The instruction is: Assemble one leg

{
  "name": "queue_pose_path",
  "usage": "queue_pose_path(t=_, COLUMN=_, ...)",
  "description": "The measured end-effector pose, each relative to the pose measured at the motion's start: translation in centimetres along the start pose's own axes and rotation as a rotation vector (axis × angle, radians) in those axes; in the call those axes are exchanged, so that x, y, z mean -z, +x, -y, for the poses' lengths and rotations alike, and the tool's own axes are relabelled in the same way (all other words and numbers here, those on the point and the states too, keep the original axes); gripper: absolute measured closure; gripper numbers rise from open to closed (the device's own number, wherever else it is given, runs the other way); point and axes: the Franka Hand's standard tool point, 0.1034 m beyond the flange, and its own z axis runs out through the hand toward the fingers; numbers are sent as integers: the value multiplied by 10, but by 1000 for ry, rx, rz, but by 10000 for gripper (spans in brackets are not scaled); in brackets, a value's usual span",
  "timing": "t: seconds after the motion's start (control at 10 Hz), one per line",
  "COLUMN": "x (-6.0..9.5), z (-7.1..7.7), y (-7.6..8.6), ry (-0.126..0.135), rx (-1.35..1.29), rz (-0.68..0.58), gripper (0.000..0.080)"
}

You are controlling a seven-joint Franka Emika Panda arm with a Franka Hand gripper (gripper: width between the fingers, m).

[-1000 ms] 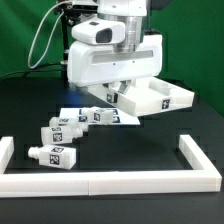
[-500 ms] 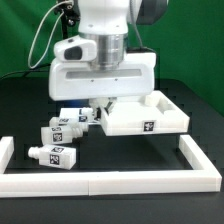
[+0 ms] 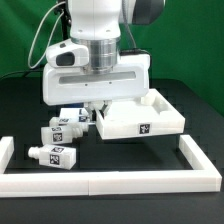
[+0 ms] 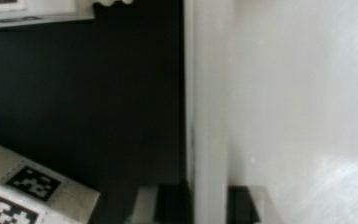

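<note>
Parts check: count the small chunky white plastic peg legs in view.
3. Front leg nearest the camera, middle leg behind it, rear leg partly under the arm. Others may be hidden.

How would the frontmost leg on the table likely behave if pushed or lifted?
The front leg lies on its side and looks blocky with flat tagged faces, so it would probably slide rather than roll. It looks like rigid plastic, so likely stiff and light. Pushed at its narrow stub, it might pivot.
</note>
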Motion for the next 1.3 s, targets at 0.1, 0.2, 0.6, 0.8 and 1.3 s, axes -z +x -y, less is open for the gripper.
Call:
queue_pose_path(t=0.1, x=-8, z=-3, y=15, ry=17, rx=-50, rz=32, gripper=745)
queue_pose_path(t=0.2, x=-19, z=-4, y=38, ry=13, rx=-89, rz=24, gripper=745)
queue_pose_path(t=0.6, x=-34, z=0, y=45, ry=14, rx=-98, rz=32, gripper=745)
queue_pose_path(t=0.8, x=-35, z=0, y=45, ry=14, rx=-98, rz=34, gripper=745)
queue_pose_path(t=1.3, x=-54, z=10, y=59, ry=1, rx=-171, rz=9, gripper=745)
